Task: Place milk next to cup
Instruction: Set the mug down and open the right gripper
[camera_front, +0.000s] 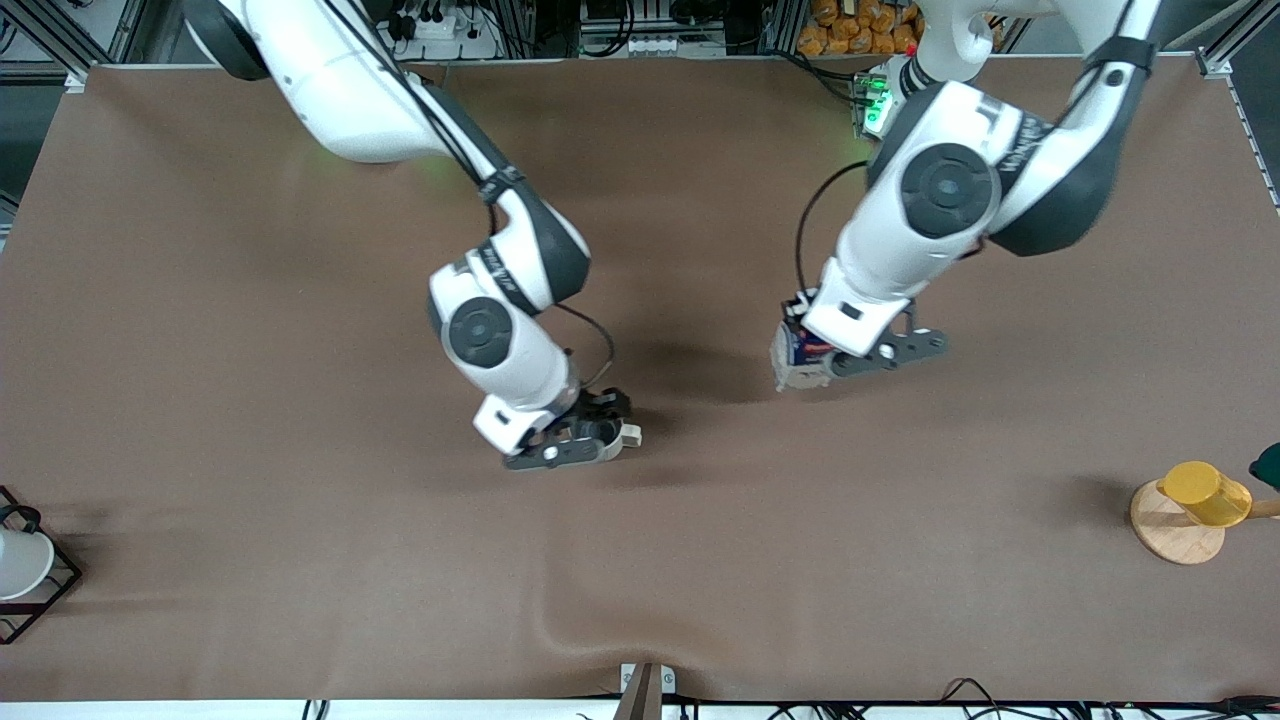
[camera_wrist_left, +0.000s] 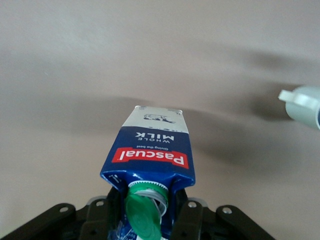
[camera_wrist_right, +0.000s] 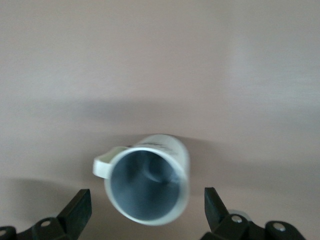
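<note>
My left gripper is shut on the milk, a dark blue carton with a green cap, and holds it upright well above the middle of the table. In the left wrist view the milk sits between the fingers, with its green cap flipped open. The cup, off-white with a grey inside, stands on the table toward the right arm's end, apart from the milk. My right gripper is open just over the cup, with a finger on each side and not touching. The cup also shows in the left wrist view.
A yellow cup hangs on a wooden stand with a round base at the left arm's end, with a dark green thing beside it. A white cup in a black wire frame stands at the right arm's end. The brown cloth has a fold near the front edge.
</note>
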